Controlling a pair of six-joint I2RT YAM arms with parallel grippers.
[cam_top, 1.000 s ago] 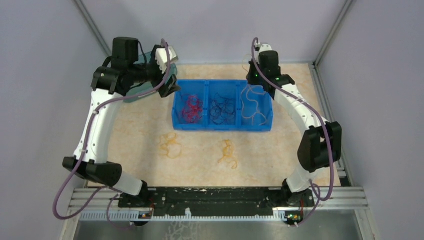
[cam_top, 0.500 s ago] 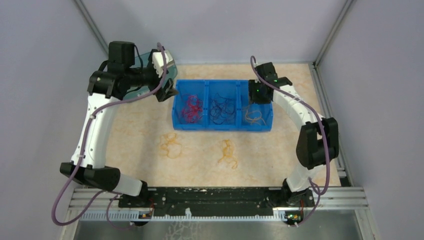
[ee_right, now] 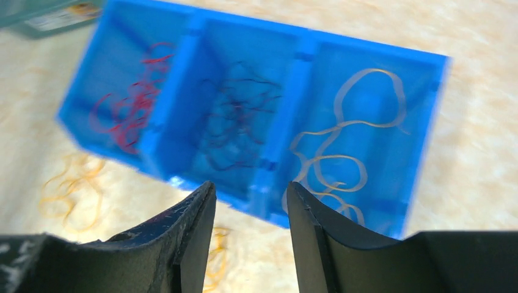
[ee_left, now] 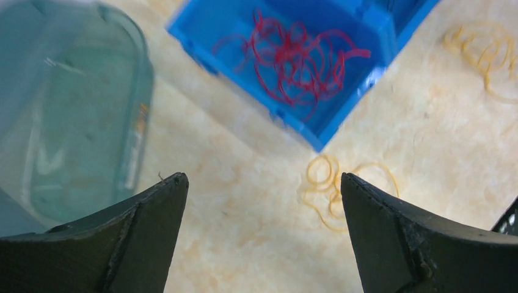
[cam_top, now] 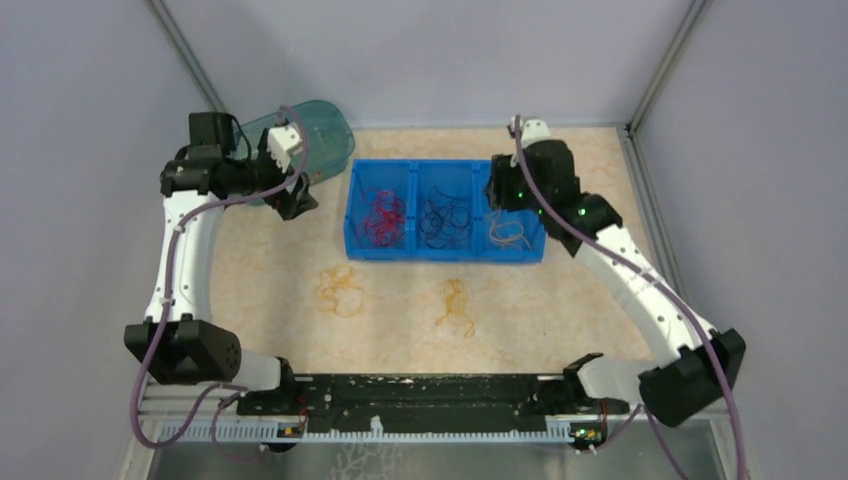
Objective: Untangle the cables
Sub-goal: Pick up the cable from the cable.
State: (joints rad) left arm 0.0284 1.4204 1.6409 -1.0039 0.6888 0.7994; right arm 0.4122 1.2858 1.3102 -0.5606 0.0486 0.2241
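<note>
Both arms have shifted over the last second. The left gripper (cam_top: 296, 198) has pulled back leftward from the blue bin (cam_top: 445, 256), uncovering the teal tub (cam_top: 322, 128). The right gripper (cam_top: 497, 195), which had the tan cables (cam_top: 510, 232) dangling from it, has let them drop into the right compartment.

From above, the bin is a hard plastic tray with three square-walled compartments. Red cables (cam_top: 383, 217) curl in the left one and dark cables (cam_top: 445, 220) in the middle. Two loose tangles of yellow-orange cables (cam_top: 342, 290) lie on the mottled beige table (cam_top: 570, 290), well apart from each other and near the bin's front wall, with bare table all round them.

On to the left wrist view: the left gripper (ee_left: 262, 177) stands wide open over bare table, its matte black fingers (ee_left: 146, 232) with nothing between them. The teal tub (ee_left: 79, 110), translucent with rounded corners, sits to the left. A corner of the blue bin (ee_left: 342, 116) points in from the top with the red cables (ee_left: 299, 58) inside, and a loop of yellow-orange cables (ee_left: 333, 186) lies just past that corner.

The right wrist view is blurred. The right gripper (ee_right: 250, 184) has its fingers parted by a narrow gap, holding nothing, above the bin's near wall. The red cables (ee_right: 131, 116), dark cables (ee_right: 235, 122) and tan cables (ee_right: 342, 165) each sit in their own compartment, the tan ones in broad flat loops. Yellow-orange cables (ee_right: 70, 189) lie on the table outside the bin at lower left.
</note>
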